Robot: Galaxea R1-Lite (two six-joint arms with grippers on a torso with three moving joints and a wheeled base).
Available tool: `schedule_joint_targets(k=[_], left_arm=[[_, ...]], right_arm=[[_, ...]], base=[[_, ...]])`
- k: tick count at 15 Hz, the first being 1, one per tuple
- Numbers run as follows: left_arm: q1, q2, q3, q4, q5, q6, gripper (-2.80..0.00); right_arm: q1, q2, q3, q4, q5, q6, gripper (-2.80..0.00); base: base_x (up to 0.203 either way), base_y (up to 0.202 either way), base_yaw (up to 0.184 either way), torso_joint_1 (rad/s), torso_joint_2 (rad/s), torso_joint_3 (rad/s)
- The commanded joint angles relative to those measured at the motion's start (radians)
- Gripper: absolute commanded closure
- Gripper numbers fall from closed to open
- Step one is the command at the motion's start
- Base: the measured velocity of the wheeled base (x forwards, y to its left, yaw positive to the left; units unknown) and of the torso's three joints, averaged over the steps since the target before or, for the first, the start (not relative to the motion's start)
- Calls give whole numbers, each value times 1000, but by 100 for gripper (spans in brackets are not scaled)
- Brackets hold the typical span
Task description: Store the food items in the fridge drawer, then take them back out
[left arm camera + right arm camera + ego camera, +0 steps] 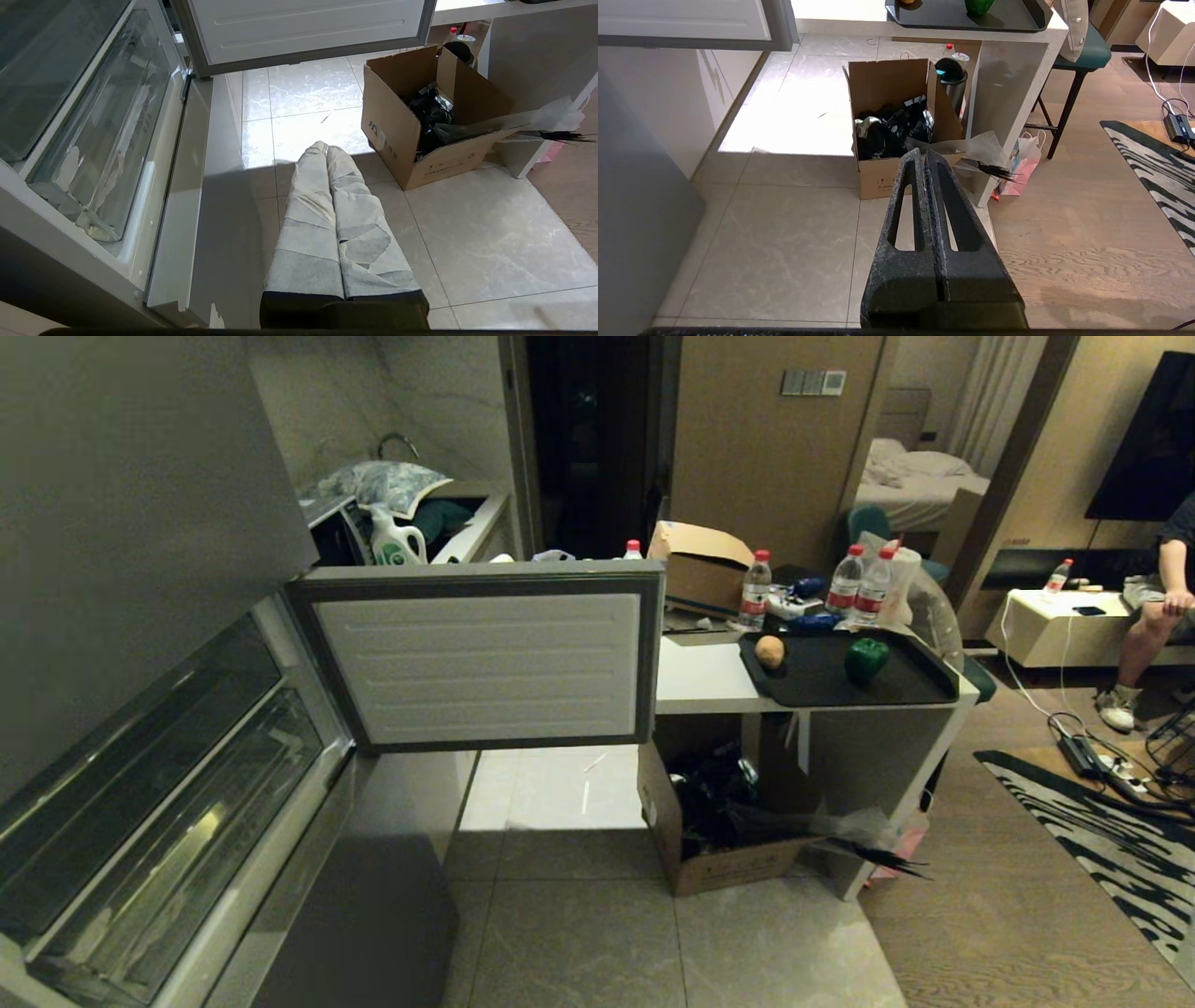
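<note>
Clear plastic drawer: the fridge drawer (177, 803) sits pushed in at the lower left of the head view, below another clear compartment (140, 709); in the left wrist view it fills the left side of the frame.
Fridge door: the white-lined door (481, 653) stands swung open across the middle of the head view, its far edge beside the surface.
Surface: a white surface (700, 677) right of centre in the head view carries a black tray (845, 695).
Potato: the tan potato (769, 651) lies on the tray's left end, upper centre-right of the head view.
Pepper: the dark green bell pepper (866, 659) stands on the same tray, right of the potato and apart from it; in the right wrist view both show only at the top edge.
Bottles: several water bottles (859, 583) stand behind the tray, beside a cardboard carton (700, 565).
Floor box: an open cardboard box (719, 863) with dark contents rests on the tiles under the surface, centre of the head view.
Left claw: the left claw (326, 148), wrapped in pale cloth, has its fingers pressed together and empty, above the tiled floor between fridge and box.
Right claw: the right claw (923, 154), black, has its fingers closed against each other with nothing between them, pointing toward the floor box.
Person: a seated person's leg (1144, 639) shows at the far right of the head view.
</note>
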State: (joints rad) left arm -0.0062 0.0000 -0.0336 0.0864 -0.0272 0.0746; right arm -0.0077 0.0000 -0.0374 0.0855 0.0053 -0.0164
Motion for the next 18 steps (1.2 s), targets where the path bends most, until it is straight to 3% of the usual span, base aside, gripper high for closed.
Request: schedule_joint_targets(k=[1,4,18], left_arm=[[0,2,0,1,0,-11,0],[0,2,0,1,0,-33,0],[0,2,0,1,16,-38,0]], right_arm=[[0,0,-1,0,1,0,0],[0,0,0,0,1,-2,0],[0,0,0,0,1,-1,0]], base=[[0,0,0,0,0,0],[2,-8,30,1,1,1],[1,-8,174,2,2,1]])
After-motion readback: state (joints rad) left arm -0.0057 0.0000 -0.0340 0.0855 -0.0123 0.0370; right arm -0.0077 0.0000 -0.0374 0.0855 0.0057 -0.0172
